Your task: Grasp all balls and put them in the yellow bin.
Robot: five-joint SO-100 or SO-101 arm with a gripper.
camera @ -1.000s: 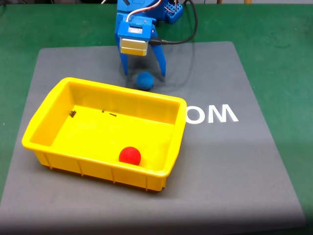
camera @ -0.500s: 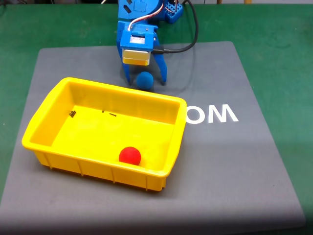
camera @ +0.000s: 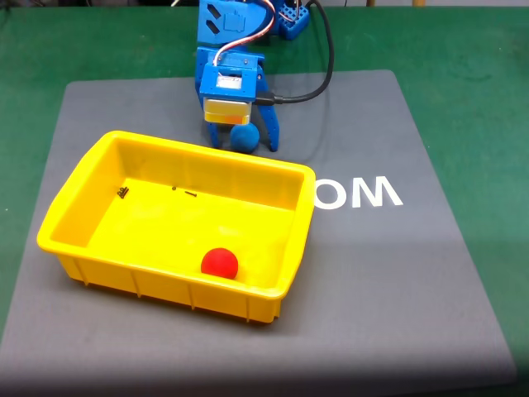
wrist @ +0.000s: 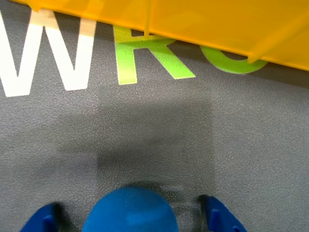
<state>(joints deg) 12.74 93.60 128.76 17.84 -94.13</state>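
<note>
The blue ball (camera: 243, 137) lies on the grey mat just behind the yellow bin's (camera: 76, 184) far wall. My blue gripper (camera: 242, 142) stands open over it, one finger on each side of the ball. In the wrist view the blue ball (wrist: 129, 211) sits at the bottom edge between my two fingertips (wrist: 218, 216), with a gap on both sides, and the gripper (wrist: 131, 220) is low above the mat. The red ball (camera: 220, 262) rests inside the bin near its front wall. The bin's wall (wrist: 203, 19) runs along the top of the wrist view.
A grey mat (camera: 397, 273) with white and green lettering (camera: 364, 192) covers the green table (camera: 471, 41). Small dark bits (camera: 123, 192) lie in the bin. A black cable (camera: 318, 70) loops off the arm at the back.
My gripper has come down and slightly forward over the blue ball, so its fingers now straddle it. Neither ball has moved.
</note>
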